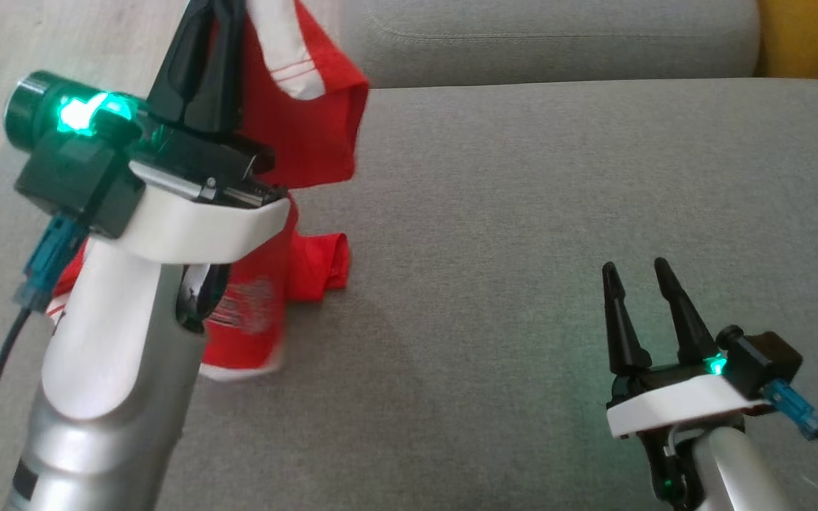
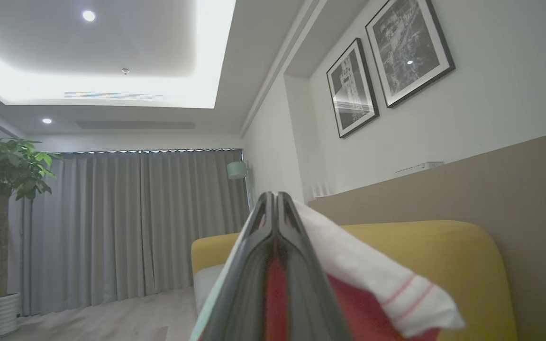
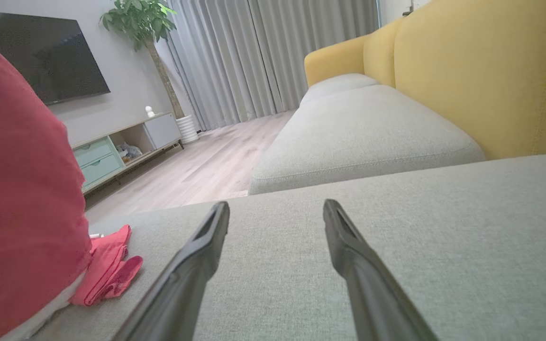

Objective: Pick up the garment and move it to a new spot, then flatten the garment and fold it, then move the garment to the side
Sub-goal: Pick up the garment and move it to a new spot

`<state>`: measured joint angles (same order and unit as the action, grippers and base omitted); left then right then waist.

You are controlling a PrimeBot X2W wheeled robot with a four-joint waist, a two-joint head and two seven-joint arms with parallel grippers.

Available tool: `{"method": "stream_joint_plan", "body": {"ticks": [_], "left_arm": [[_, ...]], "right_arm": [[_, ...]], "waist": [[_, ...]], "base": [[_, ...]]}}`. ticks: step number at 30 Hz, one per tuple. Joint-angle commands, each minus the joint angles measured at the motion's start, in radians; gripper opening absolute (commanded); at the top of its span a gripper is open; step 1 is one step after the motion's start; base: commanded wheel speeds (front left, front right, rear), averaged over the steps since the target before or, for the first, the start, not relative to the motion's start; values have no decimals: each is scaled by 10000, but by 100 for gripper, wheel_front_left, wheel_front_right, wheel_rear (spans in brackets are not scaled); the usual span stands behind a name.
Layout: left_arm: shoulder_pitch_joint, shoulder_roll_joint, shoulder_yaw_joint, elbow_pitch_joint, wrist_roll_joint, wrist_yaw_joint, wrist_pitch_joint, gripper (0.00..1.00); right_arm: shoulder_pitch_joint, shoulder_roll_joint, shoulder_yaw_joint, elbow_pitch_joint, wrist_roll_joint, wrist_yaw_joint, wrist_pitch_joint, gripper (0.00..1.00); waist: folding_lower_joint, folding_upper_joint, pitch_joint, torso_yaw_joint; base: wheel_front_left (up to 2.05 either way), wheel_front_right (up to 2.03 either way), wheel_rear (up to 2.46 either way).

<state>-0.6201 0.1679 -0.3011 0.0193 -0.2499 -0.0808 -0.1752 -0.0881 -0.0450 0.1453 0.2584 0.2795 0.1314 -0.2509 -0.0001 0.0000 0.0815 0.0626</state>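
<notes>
Garment [image 1: 309, 121] pinched by left end effector [image 2: 273, 196]; right end effector [image 1: 634, 267] spread

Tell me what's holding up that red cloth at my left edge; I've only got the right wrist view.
Observer: The left gripper. Its jaws are shut on the red garment.
Operator: Which part of it did the jaws catch?
Observer: Cloth next to a white cuff with thin red stripes. The cuff flops over beside the jaws.
Operator: And how does my right gripper sit relative to the cloth?
Observer: In the head view the right gripper is low at the right, jaws open, apart from the garment, with bare grey cushion between them.
</notes>
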Motion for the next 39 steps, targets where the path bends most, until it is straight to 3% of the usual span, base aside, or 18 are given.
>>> {"method": "stream_joint_plan", "body": {"ticks": [1, 11, 27, 35, 39], "left_arm": [[-498, 311, 240, -700, -81, -57, 204, 0], [-597, 381, -576, -1459, -370, -296, 843, 0], [-2367, 664, -1700, -837, -638, -469, 1016, 0], [-3538, 1146, -2245, 237, -1072, -493, 767, 0], [-4434, 1642, -3348, 2034, -1607, -496, 479, 0]], "right_arm": [[-219, -52, 277, -311, 44, -7, -109, 100], [-359, -52, 326, -506, 273, -7, -109, 100], [-645, -52, 856, -1080, 788, -7, -109, 100], [-710, -52, 1283, -1492, 1042, -7, -109, 100], [-778, -52, 1516, -1644, 1153, -7, -109, 100]], "waist": [[1, 0, -10, -202], [1, 0, 42, -1257], [1, 0, 886, -4005], [1, 0, 1477, -5129], [1, 0, 1775, -5436]], "base": [[0, 0, 0], [0, 0, 0], [0, 0, 0], [0, 0, 0], [0, 0, 0]]}}
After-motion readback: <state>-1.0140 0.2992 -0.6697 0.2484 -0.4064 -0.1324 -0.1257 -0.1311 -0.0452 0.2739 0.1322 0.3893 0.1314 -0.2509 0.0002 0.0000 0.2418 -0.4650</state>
